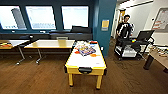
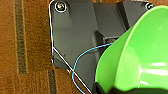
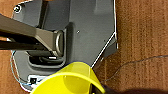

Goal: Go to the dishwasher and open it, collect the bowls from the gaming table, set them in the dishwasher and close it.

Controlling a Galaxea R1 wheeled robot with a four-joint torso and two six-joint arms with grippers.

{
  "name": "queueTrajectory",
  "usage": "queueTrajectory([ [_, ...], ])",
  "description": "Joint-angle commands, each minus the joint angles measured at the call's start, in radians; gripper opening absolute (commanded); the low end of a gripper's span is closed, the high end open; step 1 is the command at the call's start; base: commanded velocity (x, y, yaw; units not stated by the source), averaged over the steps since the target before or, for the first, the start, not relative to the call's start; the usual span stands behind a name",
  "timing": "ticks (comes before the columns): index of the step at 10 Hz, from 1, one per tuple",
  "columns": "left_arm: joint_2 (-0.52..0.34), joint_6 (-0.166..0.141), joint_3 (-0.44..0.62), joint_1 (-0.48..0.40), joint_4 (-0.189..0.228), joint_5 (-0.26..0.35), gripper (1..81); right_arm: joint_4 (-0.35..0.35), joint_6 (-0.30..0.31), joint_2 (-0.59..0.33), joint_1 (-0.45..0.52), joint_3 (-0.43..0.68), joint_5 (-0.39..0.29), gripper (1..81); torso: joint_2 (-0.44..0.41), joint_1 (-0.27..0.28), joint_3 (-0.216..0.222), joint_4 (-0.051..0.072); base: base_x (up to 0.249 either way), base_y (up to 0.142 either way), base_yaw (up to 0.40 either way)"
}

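Air-hockey table (image 1: 85, 60) mid-frame, open wood floor (image 1: 32, 77) in front; person (image 1: 124, 28) w/ cart (image 1: 130, 48) upper right. Green bowl (image 2: 140, 57), yellow bowl (image 3: 68, 81) at wrists; fingers: can't tell.

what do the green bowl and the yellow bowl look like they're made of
Green bowl: probably glossy plastic, with bright white highlights on its smooth inner wall. Yellow bowl: likely plastic too, uniform colour, thin rim, softer sheen.

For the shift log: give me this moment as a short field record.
place: room with brown floor
gaming table: straight ahead, white top, yellow rim, orange discs on it
left wrist view: green bowl, close up
right wrist view: yellow bowl, close up
person: back right by a black cart
side tables: wood-topped, left
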Motion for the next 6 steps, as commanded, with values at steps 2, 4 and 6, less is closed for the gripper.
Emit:
queueTrajectory([
  [2,-0.013,0.002,-0.004,-0.036,-0.004,0.033,1.0,-0.001,-0.001,-0.021,0.032,-0.006,-0.049,1.0,0.000,0.000,0.000,0.000,0.000,0.000,-0.400],
  [4,-0.007,-0.002,-0.004,-0.040,-0.006,0.046,1.0,-0.004,-0.001,-0.019,0.030,-0.006,-0.049,1.0,0.000,0.000,0.000,0.000,0.000,0.000,-0.400],
  [6,0.004,-0.004,-0.004,-0.048,-0.035,0.095,1.0,-0.006,-0.001,-0.021,0.029,-0.006,-0.049,1.0,0.000,0.000,0.000,0.000,0.000,0.000,-0.400],
])
